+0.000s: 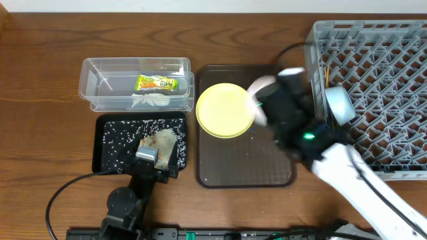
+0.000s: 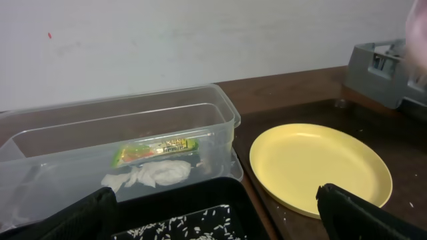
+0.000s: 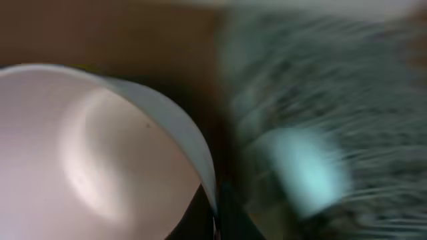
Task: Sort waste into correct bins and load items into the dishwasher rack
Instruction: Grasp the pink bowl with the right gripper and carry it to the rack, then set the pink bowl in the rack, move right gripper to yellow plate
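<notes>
Gripping the white bowl (image 3: 87, 153) by its rim (rigid, light, probably slippery), the right gripper (image 1: 263, 100) is seen closed on it.

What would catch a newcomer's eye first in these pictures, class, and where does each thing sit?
The big grey dishwasher rack fills the table's right side, a light-blue bowl at its left edge. Centre stage, the yellow-green plate glows on the brown serving tray, with the right gripper carrying a white bowl beside it. Left, rice scraps speckle the black tray.
</notes>
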### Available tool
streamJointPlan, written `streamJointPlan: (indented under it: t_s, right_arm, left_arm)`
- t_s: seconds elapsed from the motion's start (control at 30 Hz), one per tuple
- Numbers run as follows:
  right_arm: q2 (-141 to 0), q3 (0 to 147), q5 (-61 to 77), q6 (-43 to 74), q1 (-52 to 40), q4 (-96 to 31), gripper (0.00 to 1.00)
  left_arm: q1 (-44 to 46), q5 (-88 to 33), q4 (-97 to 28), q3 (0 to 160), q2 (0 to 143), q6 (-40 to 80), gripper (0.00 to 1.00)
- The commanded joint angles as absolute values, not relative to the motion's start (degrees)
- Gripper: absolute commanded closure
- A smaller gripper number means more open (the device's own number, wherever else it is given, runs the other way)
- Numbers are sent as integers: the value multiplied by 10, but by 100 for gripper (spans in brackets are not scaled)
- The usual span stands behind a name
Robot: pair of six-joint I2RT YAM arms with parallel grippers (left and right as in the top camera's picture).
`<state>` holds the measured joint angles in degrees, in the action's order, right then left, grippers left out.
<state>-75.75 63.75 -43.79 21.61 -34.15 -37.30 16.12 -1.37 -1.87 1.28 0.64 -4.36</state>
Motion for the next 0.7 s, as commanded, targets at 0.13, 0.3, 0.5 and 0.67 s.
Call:
streamJointPlan:
  t_s: [0.13, 0.3, 0.5, 0.67]
  right_arm:
    - [-768, 641, -640, 194, -192, -268, 99]
    - [-826, 641, -640, 130, -102, -198, 99]
    - [-926, 641, -641, -2, -57, -86, 99]
    - [-985, 641, -675, -100, -53, 8, 99]
  left_arm:
    - [158, -10, -40, 2, 3, -44, 3]
    - [158, -10, -40, 2, 3, -44, 3]
    - [158, -10, -40, 2, 3, -44, 3]
    - [158, -10, -40, 2, 3, -44, 3]
